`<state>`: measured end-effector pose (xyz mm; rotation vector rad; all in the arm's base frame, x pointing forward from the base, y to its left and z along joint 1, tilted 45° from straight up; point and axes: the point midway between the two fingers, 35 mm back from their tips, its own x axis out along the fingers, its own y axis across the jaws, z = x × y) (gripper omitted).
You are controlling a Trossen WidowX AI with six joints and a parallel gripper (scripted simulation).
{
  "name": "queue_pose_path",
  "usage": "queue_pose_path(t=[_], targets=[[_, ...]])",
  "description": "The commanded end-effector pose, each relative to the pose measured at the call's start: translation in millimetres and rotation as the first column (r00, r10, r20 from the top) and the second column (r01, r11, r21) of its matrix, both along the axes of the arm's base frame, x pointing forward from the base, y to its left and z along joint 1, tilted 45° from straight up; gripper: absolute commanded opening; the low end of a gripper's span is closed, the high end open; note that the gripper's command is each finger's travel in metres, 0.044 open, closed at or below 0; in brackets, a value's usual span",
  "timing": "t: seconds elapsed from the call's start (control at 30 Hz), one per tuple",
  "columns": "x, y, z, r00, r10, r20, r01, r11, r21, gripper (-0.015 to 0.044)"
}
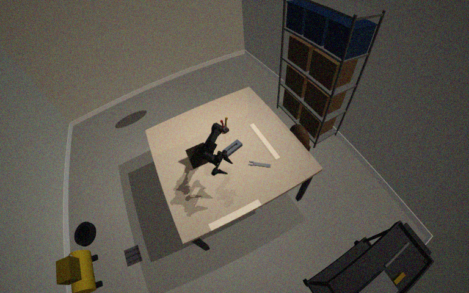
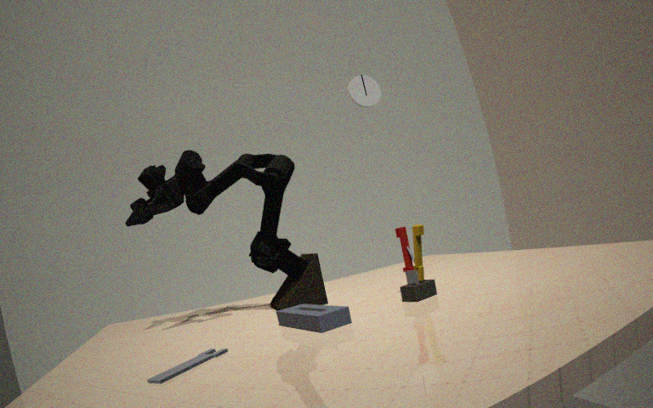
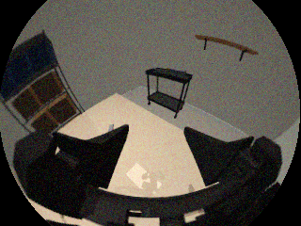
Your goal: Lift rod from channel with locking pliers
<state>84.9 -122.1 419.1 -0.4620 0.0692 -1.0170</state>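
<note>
Pliers (image 1: pixel 226 121) (image 2: pixel 418 247) with red and yellow handles stand upright in a small dark holster (image 1: pixel 225 129) (image 2: pixel 418 291) on the tabletop (image 1: pixel 204 115) (image 2: pixel 505 283) (image 3: pixel 118 110), seen from above at the far side of the arm (image 1: pixel 211 137) (image 2: pixel 272 206). The pincer (image 1: pixel 229 168) (image 2: pixel 133 201) (image 3: pixel 157 128) reaches off to the near right of the arm's mount, its two fingers well apart. Just right of the arm lies a blue-grey block (image 1: pixel 236 146) (image 2: pixel 332 319) with a slot, the channel; the rod itself is too small to tell there. Farther right lies a flat grey wrench-like tool (image 1: pixel 259 165) (image 2: pixel 185 368), and a shelf unit (image 1: pixel 334 82) (image 3: pixel 56 67) stands beyond the tabletop. From the exterior, the pincer hangs high at the left, tilted slightly downward and away from the holster, which sits at the right; the slotted block rests between the holster and the grey tool, near the arm's foot. A round clock (image 2: pixel 364 90) is on the wall. Through the wrist view, both dark fingers spread wide with nothing between them, and a black cart (image 3: pixel 168 74) stands past the tabletop's far corner.
</note>
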Motion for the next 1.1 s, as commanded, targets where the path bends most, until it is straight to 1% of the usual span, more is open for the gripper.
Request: queue_pose_path(t=[0.0, 0.03, 0.17, 0.3, 0.47, 0.6, 0.83, 1.07], targets=[[0, 0, 0, 1.0, 0.004, 0.002, -0.004, 1.0, -0.001, 0.0426], [0, 0, 1, 1.0, 0.016, 0.01, -0.016, 1.0, -0.005, 0.044], [1, 3, 9, 0.992, 0.107, 0.061, -0.105, 0.994, -0.036, 0.044], [5, 8, 21, 0.96, 0.248, 0.131, -0.237, 0.967, -0.098, 0.044], [10, 9, 36, 0.88, 0.415, 0.231, -0.384, 0.908, -0.17, 0.044], [15, 6, 43, 0.799, 0.514, 0.31, -0.471, 0.857, -0.207, 0.044], [35, -7, 46, 0.658, 0.614, 0.437, -0.584, 0.782, -0.219, 0.044], [74, -16, 34, 0.556, 0.64, 0.53, -0.676, 0.72, -0.16, 0.044]])
